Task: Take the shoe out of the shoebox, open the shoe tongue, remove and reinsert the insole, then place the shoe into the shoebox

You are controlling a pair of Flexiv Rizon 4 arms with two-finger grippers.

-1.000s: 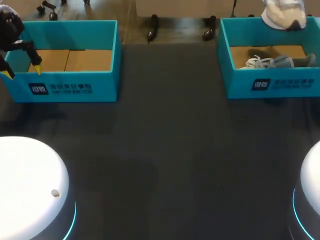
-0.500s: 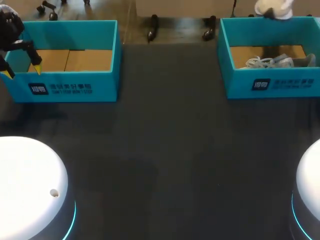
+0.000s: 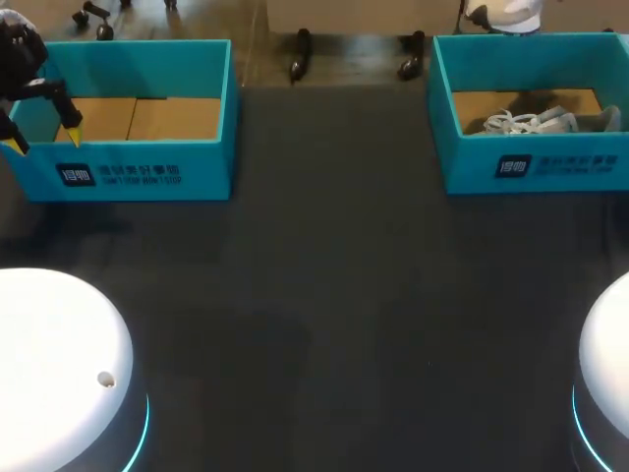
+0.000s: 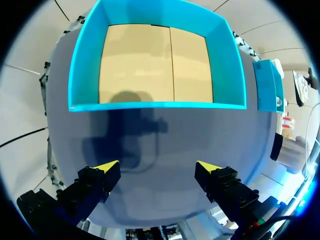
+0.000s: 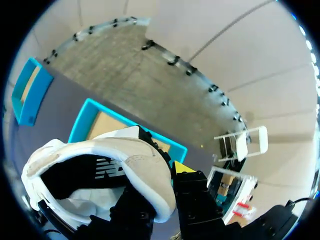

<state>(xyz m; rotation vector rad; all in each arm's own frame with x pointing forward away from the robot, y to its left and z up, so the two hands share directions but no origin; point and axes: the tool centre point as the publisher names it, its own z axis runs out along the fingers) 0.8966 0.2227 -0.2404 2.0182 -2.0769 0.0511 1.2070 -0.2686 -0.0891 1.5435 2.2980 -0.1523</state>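
A white shoe [image 5: 95, 167] hangs high above the right teal shoebox [image 5: 82, 125], and my right gripper [image 5: 161, 176] is shut on its collar; one yellow tip shows and the shoe hides the other. In the head view only part of that shoe [image 3: 501, 12] shows, past the right shoebox [image 3: 531, 167]. A second, grey shoe with white laces [image 3: 536, 121] lies inside that box. My left gripper [image 4: 157, 167] stands open with nothing in it, just in front of the empty left shoebox [image 4: 157, 105]. It sits at the far left [image 3: 41, 136] in the head view.
The left shoebox [image 3: 128, 167] stands at the back left with a bare cardboard floor. Dark tabletop [image 3: 324, 295] stretches between and in front of both boxes. My two white arm bases [image 3: 59, 364] fill the near corners.
The white shoe in my right gripper has moved left and further back, with less of it showing in the head view. The left arm has not moved.
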